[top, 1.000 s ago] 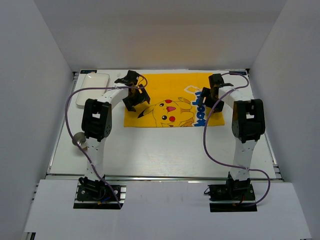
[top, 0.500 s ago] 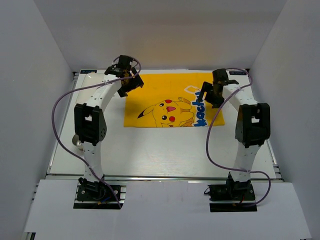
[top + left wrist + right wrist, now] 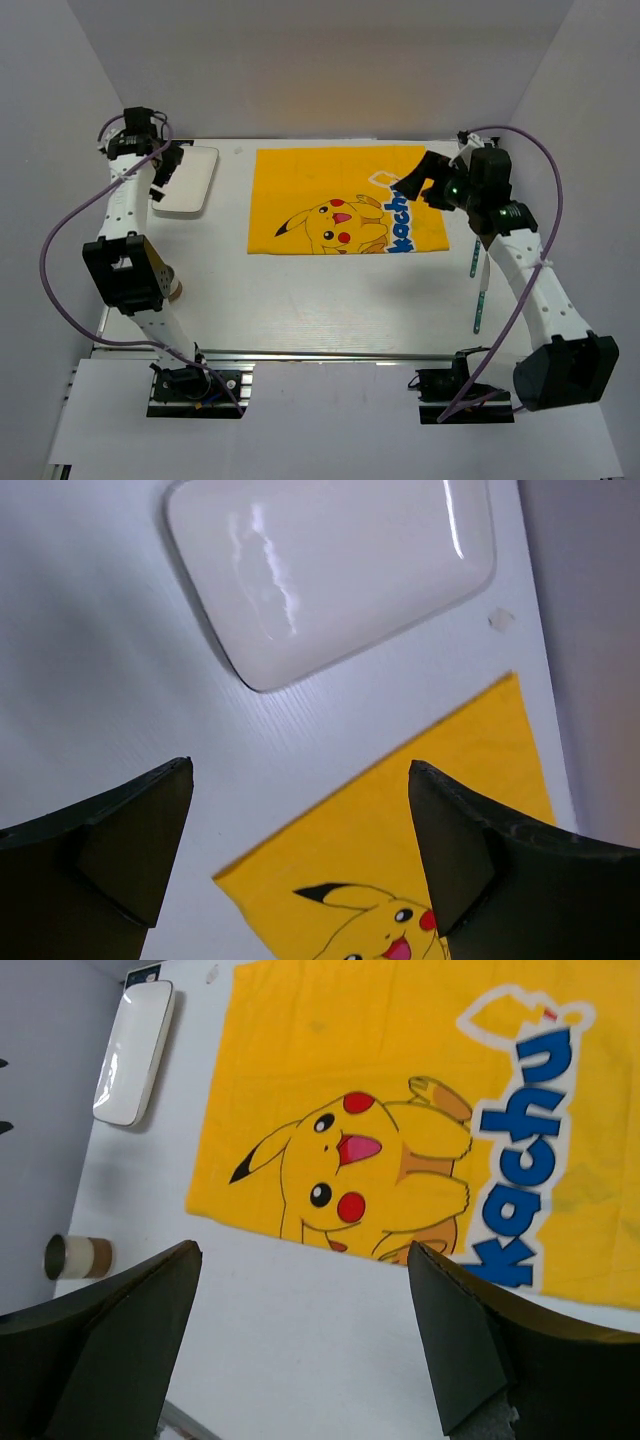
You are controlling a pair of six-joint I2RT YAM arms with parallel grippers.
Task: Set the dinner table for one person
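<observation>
A large white rectangular tabletop (image 3: 330,300), faintly grained, fills the floor of a white-walled enclosure. This is the dinner table. A metal rail (image 3: 330,353) runs along its near edge.

A yellow rectangular cloth mat (image 3: 340,190), printed with a cartoon Pikachu and blue lettering, lies flat on the far middle of the table. Everything below is placed relative to this mat.

The left arm reaches to the far corner, left of the mat. The left gripper (image 3: 165,170) hangs over the side of the plate farthest from the mat. Its two black fingers (image 3: 120,850) are spread wide, with nothing between them, and they do not touch the plate.

The right arm bends in from the mat's right side. The right gripper (image 3: 413,180) hovers above the right part of the mat, near the lettering. Its black fingers (image 3: 480,1340) are also spread wide and hold nothing.

A small glossy white plate (image 3: 187,180), a rounded rectangle, sits just left of the mat's far left corner, not touching it.

A small tan cup with a dark rim (image 3: 80,1257) is on the table left of the mat and nearer than the plate, partly hidden by the left arm in the overhead view.

Thin pale-green sticks (image 3: 478,300) lie on the table just right of the mat's near right corner. They are too small to identify.
</observation>
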